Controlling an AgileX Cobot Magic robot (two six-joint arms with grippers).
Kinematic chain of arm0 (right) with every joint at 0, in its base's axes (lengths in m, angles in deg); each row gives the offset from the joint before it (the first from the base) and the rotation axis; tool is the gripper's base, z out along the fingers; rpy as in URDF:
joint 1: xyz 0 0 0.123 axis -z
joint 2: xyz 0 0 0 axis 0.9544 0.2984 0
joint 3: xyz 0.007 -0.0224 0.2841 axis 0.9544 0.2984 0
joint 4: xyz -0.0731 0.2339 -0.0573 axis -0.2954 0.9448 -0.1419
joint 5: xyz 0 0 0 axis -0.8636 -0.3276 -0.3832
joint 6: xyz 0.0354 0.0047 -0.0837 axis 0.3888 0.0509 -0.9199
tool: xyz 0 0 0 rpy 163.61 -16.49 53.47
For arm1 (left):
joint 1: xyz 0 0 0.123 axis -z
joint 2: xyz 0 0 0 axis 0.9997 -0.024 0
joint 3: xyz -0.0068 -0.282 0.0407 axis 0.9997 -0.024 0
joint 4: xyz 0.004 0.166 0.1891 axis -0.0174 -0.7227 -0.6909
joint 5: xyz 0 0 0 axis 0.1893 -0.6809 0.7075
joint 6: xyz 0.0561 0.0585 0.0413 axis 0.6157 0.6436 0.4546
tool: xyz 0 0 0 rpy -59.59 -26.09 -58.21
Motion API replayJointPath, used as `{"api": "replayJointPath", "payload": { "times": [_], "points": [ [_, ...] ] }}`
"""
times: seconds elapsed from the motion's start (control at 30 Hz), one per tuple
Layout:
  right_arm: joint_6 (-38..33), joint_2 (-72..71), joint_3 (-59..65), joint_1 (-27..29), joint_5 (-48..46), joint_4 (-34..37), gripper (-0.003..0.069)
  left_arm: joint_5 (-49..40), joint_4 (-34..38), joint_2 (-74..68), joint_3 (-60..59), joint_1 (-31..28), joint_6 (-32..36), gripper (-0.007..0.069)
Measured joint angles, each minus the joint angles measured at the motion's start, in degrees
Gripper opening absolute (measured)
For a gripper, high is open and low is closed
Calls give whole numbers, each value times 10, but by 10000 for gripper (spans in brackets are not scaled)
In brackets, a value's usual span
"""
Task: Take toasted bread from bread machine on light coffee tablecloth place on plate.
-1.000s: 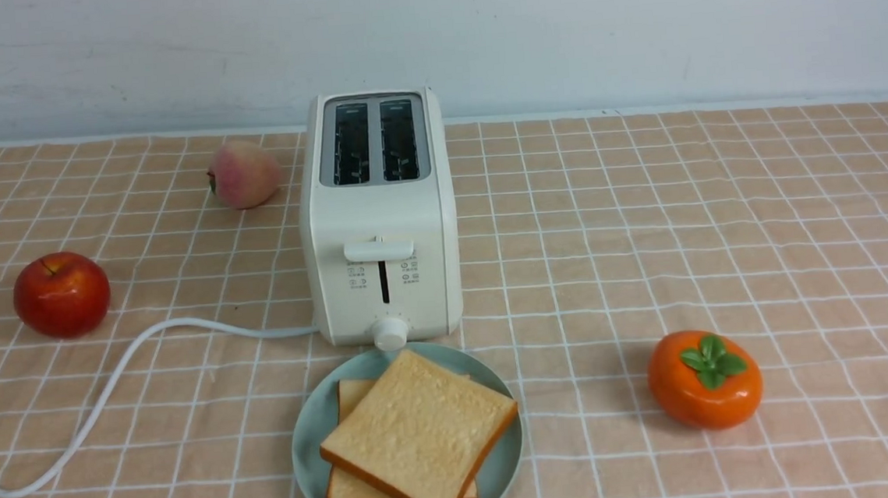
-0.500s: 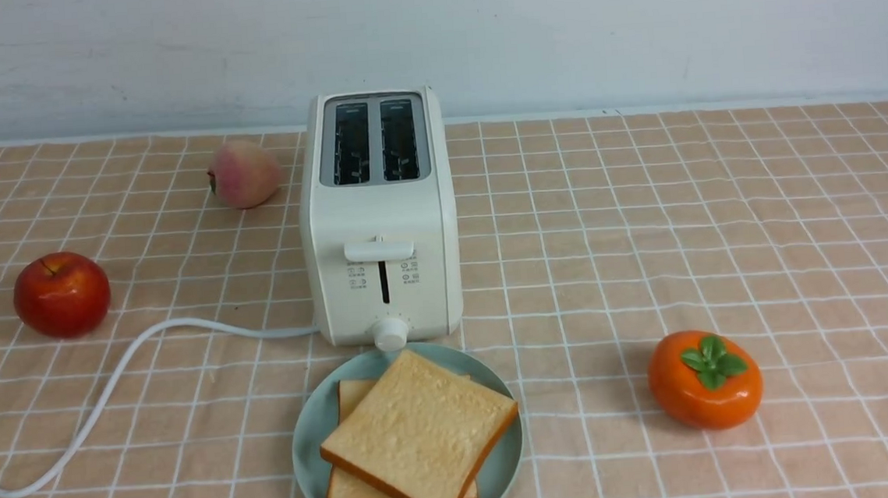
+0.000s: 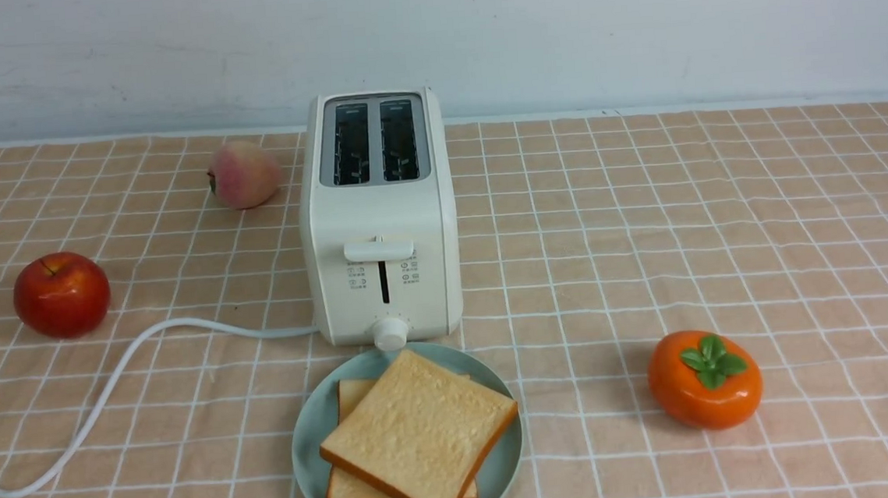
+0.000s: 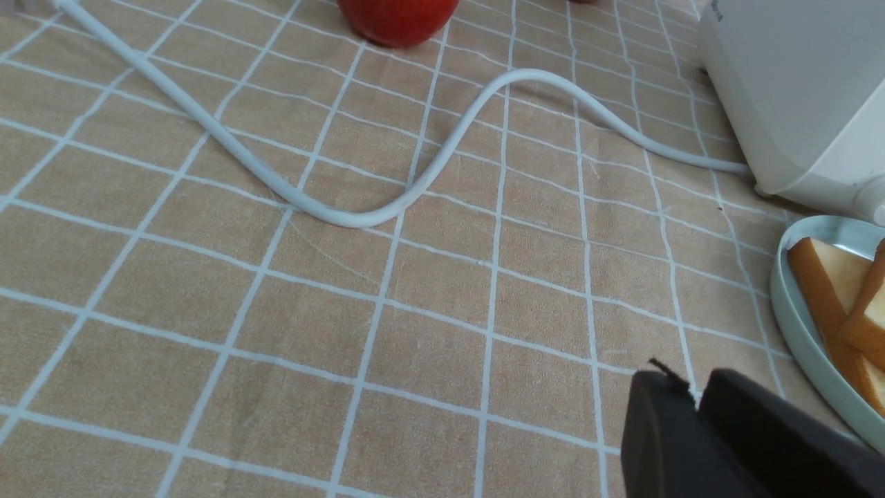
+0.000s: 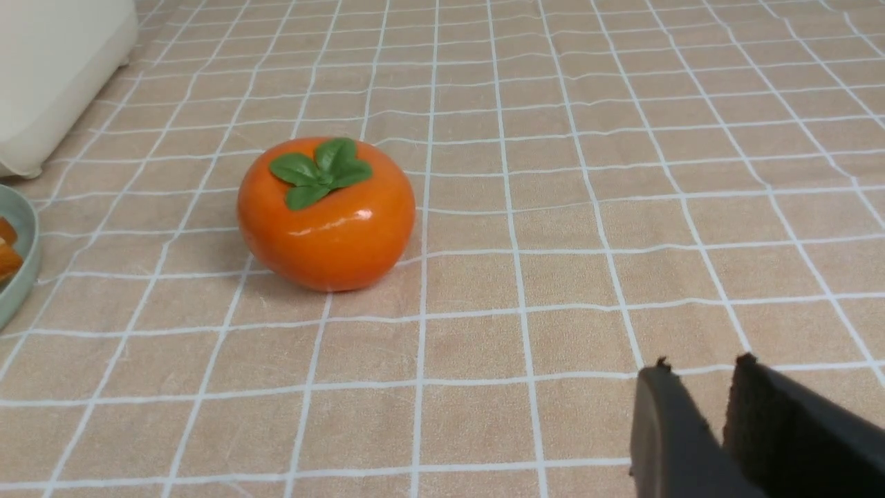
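Note:
Two slices of toasted bread lie stacked on the mint plate in front of the bread machine: the top slice lies turned across the lower slice. Both toaster slots are empty. All stand on the light coffee tablecloth. Neither gripper shows in the front view. My left gripper is shut and empty, low over the cloth beside the plate and its bread. My right gripper is partly open and empty, with a slight gap at the tips, over bare cloth.
A white cord runs from the toaster to the left front. A red apple and a peach sit on the left. An orange persimmon sits on the right, also in the right wrist view.

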Motion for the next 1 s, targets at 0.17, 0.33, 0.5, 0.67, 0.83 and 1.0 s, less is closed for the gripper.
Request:
{"api": "replayJointPath", "payload": {
  "times": [0.17, 0.33, 0.5, 0.67, 0.83, 1.0],
  "points": [
    [0, 0, -1, 0, -2, 1, 149, 0, 0, 0, 0, 0, 0, 85],
    [0, 0, -1, 0, -2, 1, 155, 0, 0, 0, 0, 0, 0, 90],
    [0, 0, -1, 0, -2, 1, 162, 0, 0, 0, 0, 0, 0, 92],
    [0, 0, -1, 0, -2, 1, 167, 0, 0, 0, 0, 0, 0, 92],
    [0, 0, -1, 0, -2, 1, 176, 0, 0, 0, 0, 0, 0, 98],
    [0, 0, -1, 0, -2, 1, 179, 0, 0, 0, 0, 0, 0, 103]
  ]
}}
